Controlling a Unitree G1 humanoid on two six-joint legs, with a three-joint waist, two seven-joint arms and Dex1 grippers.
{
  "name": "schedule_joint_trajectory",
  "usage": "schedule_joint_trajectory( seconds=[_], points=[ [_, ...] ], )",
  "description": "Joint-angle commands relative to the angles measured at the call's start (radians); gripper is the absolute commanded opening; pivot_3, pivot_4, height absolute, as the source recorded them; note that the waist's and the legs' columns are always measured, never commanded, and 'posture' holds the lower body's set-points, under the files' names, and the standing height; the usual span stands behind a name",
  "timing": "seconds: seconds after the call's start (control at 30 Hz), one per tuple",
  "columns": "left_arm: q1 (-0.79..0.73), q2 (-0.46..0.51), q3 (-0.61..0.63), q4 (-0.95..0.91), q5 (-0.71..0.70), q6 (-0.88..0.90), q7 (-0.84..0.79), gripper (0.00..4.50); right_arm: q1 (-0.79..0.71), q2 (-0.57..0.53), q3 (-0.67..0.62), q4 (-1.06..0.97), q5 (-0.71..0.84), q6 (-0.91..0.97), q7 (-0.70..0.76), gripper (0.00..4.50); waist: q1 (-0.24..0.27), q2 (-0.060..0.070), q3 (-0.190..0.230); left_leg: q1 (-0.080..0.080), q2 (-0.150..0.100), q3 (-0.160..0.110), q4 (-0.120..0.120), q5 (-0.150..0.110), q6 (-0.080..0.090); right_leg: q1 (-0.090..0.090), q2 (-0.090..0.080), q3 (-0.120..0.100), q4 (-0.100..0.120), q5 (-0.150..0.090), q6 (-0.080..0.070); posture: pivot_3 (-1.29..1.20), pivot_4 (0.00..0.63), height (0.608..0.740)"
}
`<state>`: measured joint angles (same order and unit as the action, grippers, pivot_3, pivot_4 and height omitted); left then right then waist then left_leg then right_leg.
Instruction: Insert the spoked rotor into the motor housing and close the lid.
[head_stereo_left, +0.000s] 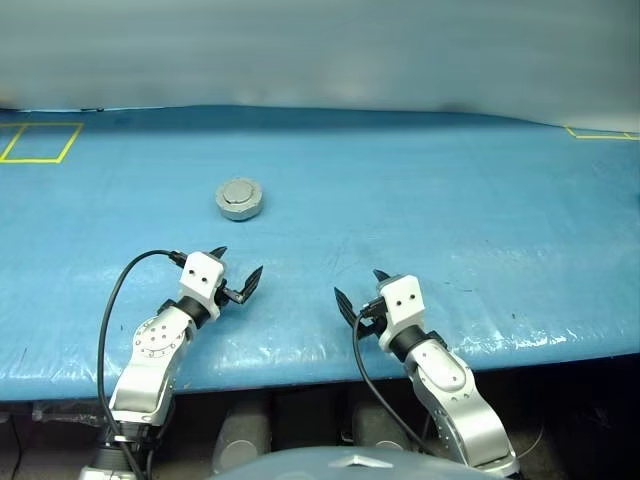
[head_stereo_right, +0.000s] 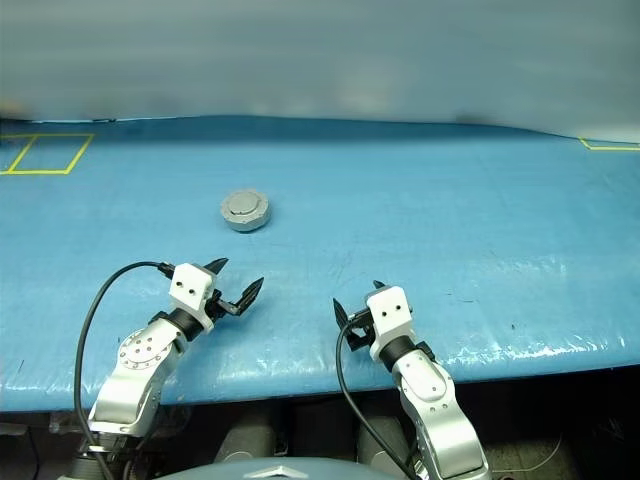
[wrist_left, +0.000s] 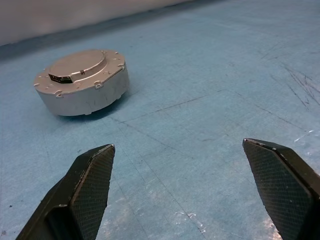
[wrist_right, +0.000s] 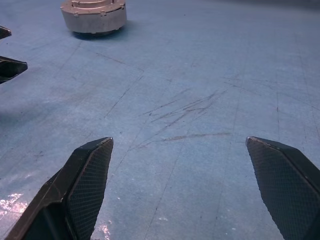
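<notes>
Motor housing, lid closed, sits on open blue table, well ahead of both wide-open jaws.

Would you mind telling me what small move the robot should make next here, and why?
Probably none beyond keeping both arms back. The round grey metal motor housing sits on the blue table with its plain grey lid already shut flat on top, and the open left gripper and open right gripper are empty and apart from it.
</notes>
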<state>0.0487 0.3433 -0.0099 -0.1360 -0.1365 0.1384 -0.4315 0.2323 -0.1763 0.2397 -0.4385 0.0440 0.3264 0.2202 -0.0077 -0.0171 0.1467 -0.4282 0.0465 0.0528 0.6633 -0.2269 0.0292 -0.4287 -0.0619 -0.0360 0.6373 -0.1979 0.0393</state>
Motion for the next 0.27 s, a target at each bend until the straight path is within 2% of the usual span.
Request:
schedule_joint_trajectory(
  seconds=[0.03,0.27],
  points=[
    [-0.004,-0.005,0.007,-0.018,0.001,-0.027,0.001,4.48,-0.001,0.000,0.003,-0.022,-0.006,-0.027,0.003,4.50,0.000,0.000,0.000,0.000,0.000,0.000,0.000,0.000,0.000,0.000,0.000,0.000,0.000,0.000,0.000,0.00,0.150,0.740],
    [-0.008,-0.002,0.009,-0.017,0.000,-0.024,-0.003,4.48,0.002,0.003,0.007,-0.025,-0.008,-0.027,-0.001,4.50,0.000,0.000,0.000,0.000,0.000,0.000,0.000,0.000,0.000,0.000,0.000,0.000,0.001,0.000,0.000,0.00,0.150,0.740]
  ],
)
